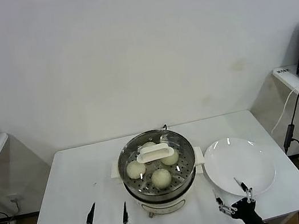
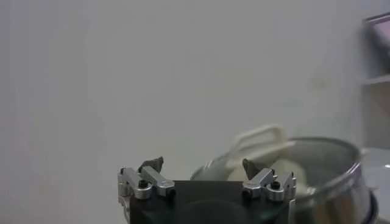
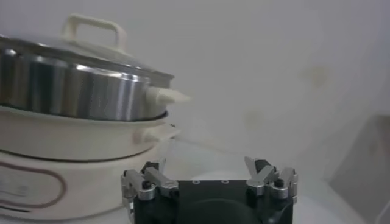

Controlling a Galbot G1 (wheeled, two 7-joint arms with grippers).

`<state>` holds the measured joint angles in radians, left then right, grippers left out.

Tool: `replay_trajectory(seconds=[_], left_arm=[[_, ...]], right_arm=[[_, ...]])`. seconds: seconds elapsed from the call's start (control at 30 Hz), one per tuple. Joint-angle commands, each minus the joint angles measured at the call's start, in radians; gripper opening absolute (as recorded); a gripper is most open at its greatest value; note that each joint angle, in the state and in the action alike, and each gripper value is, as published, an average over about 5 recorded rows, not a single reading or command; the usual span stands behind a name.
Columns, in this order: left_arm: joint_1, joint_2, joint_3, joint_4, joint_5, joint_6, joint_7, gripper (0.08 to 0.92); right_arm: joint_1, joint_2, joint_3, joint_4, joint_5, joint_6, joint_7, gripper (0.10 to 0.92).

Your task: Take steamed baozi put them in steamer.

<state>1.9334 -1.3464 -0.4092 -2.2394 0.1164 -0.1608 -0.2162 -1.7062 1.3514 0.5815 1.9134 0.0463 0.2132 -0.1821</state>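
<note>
The white table (image 1: 80, 176) carried the whole setup, with bare surface open along its left half and a narrower strip along the near edge. The steamer (image 1: 163, 194) stood at the table's centre, a steel basket on a white cooker base, its side handles projecting left and right. A glass lid (image 1: 179, 141) with a white handle covered the basket. To the steamer's right lay the white plate (image 1: 251, 161), its rim just beside the steamer's right handle; nothing lay on it. The plate's far side sat near the table's right edge, leaving little free room there.

Four steamed baozi (image 1: 161, 178) were seen through the lid, resting inside the steamer; the rearmost was partly hidden by the lid handle, so its outline could not be fully confirmed.

The left gripper (image 1: 106, 220) hovered near the table's front edge, left of the steamer and apart from it, fingers spread wide and holding nothing. In the left wrist view the left gripper (image 2: 203, 166) showed the same wide gap, with the steamer (image 2: 329, 182) beyond it. The right gripper (image 1: 232, 195) hovered at the front edge, over the plate's near rim, likewise spread and empty. The right wrist view showed the right gripper (image 3: 207, 164) parted, the steamer (image 3: 73, 122) off to one side.
</note>
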Motion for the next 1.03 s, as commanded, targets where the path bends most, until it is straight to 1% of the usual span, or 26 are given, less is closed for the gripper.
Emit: replay_trajectory(seconds=[0.03, 0.2, 0.33, 1.03], left_arm=[[0.166, -0.043, -0.093, 0.134, -0.202, -0.133, -0.062, 0.823], [0.153, -0.048, -0.101, 0.165, -0.224, -0.190, -0.027, 0.823], [0.152, -0.044, -0.102, 0.174, -0.230, -0.204, -0.004, 0.823], [0.136, -0.034, -0.116, 0.172, -0.229, -0.178, 0.069, 0.823]], right_arm=[[-0.104, -0.076, -0.062, 0.078, 0.127, -0.076, 0.005, 0.823], [-0.110, -0.069, -0.074, 0.078, 0.115, -0.067, 0.003, 0.823], [-0.115, -0.064, -0.079, 0.082, 0.103, -0.064, -0.005, 0.823], [-0.134, -0.057, -0.084, 0.095, 0.076, -0.078, 0.012, 0.823]])
